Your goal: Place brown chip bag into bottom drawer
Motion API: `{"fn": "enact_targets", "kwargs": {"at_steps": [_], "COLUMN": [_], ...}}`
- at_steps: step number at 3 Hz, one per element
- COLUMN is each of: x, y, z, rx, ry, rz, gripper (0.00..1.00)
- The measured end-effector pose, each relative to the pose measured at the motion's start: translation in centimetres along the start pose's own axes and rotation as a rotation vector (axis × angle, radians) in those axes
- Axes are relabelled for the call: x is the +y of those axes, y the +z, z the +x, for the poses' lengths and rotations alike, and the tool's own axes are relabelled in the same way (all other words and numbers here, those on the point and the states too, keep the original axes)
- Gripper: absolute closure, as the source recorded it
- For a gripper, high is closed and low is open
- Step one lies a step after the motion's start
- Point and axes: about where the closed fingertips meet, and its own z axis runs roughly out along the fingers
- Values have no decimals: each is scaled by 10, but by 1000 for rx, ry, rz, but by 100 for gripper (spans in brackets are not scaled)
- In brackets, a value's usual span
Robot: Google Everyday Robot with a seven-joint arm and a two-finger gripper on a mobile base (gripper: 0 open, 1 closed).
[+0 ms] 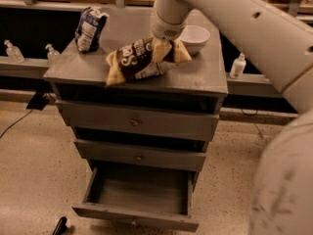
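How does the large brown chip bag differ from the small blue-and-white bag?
The brown crinkly chip bag is larger than the blue-and-white bag. It lies near the front edge; the blue-and-white bag stands at the back left. The gripper is on the brown bag only. Both are on the grey cabinet top.

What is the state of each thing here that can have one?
Large brown crinkly chip bag: lying on grey cabinet top, under the pincer.
Pincer: down on the bag's right part.
Bottom grey wooden drawer: pulled open.
Two upper knobbed drawers: shut.
White round bowl: upright.
Blue-and-white bag: standing.
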Motion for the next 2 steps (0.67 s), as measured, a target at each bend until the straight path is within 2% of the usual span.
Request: {"fn": "enact_targets", "kwargs": {"at_steps": [1,2], "x": [24,63], "y": [-62,-116], "z": [5,25], "rx": [-138,-240], "ry": [77,188], "rz": [42,27], "gripper": [100,100]}}
